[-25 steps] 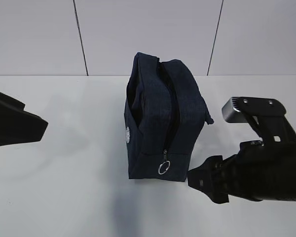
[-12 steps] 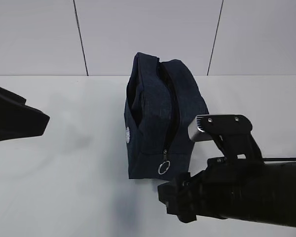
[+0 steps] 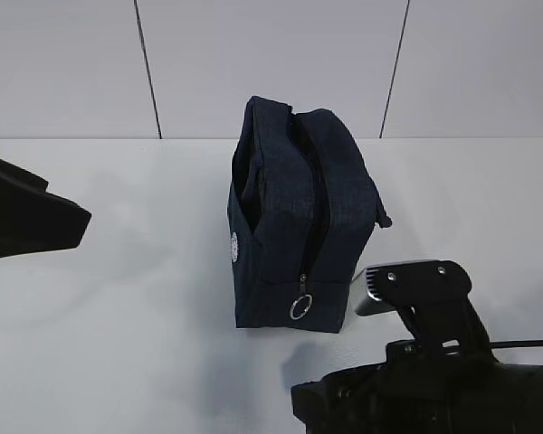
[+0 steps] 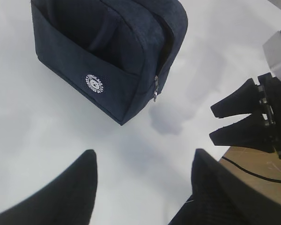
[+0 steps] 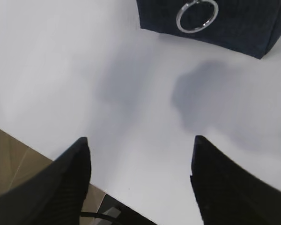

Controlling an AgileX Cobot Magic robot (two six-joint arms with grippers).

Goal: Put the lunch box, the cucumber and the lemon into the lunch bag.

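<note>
The navy lunch bag (image 3: 294,226) stands upright mid-table, its silver ring pull (image 3: 300,308) hanging at the near end of the zipper. It also fills the top of the left wrist view (image 4: 107,51), and its bottom edge and ring (image 5: 197,15) show in the right wrist view. My left gripper (image 4: 145,152) hangs open and empty over bare table left of the bag. My right gripper (image 5: 140,138) is open and empty near the table's front edge, short of the bag, and is seen again from the left wrist (image 4: 212,123). Lunch box, cucumber and lemon are out of view.
The white table (image 3: 145,298) ends just under the right gripper, with brown floor (image 5: 14,159) and a black cable beyond it. The right arm (image 3: 434,398) fills the lower right of the exterior view, the left arm (image 3: 27,221) the left edge. A white panelled wall stands behind.
The right arm has drawn back from beside the bag, down and left toward the table's front edge. The left arm has barely shifted. The bag has not moved.
</note>
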